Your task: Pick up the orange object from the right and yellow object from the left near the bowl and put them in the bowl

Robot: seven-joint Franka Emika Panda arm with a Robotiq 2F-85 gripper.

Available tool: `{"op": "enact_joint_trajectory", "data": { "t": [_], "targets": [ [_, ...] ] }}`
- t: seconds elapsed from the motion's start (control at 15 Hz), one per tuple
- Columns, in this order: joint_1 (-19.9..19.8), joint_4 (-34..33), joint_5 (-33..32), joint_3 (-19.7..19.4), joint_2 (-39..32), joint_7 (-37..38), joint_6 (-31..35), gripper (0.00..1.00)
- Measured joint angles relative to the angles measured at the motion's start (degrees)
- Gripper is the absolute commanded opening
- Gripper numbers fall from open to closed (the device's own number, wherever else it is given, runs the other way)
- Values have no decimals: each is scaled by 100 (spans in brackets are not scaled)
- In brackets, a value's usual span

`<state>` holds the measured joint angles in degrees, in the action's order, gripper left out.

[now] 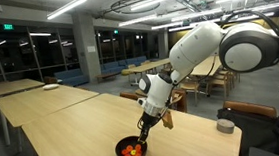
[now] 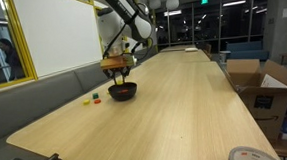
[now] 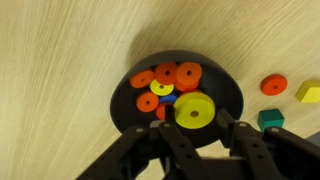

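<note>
Bowl (image 1: 131, 150) sits on pale wooden table (image 1: 199, 133) beneath ceiling lights (image 1: 66, 8).

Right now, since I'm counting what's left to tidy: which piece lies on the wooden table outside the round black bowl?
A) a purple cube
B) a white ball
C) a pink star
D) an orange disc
D: the flat orange disc lies outside the round black bowl, beside a yellow block.
</note>
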<state>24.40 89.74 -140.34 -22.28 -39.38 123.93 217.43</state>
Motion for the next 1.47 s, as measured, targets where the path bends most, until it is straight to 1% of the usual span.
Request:
{"op": "enact_joint_trajectory", "data": {
  "t": [0.33,0.4,0.47,0.53,0.73,0.8,1.0,1.07,1.13,1.47],
  "targets": [
    [18,-510,11,-63,-524,333,115,24],
    [26,-594,11,-71,-596,396,145,59],
    [37,-668,11,-79,-655,462,183,69],
    [57,-738,11,-102,-713,539,233,74],
    [185,-881,-9,-251,-857,795,375,98],
    [265,-890,-39,-346,-884,931,453,100],
    [581,-872,-336,-706,-830,1524,698,100],
    [776,-827,-343,-974,-770,1687,802,100],
    [1029,-749,-328,-1346,-690,1819,924,100],
    [2518,73,-326,-3515,-61,2246,1550,100]
  ]
}}
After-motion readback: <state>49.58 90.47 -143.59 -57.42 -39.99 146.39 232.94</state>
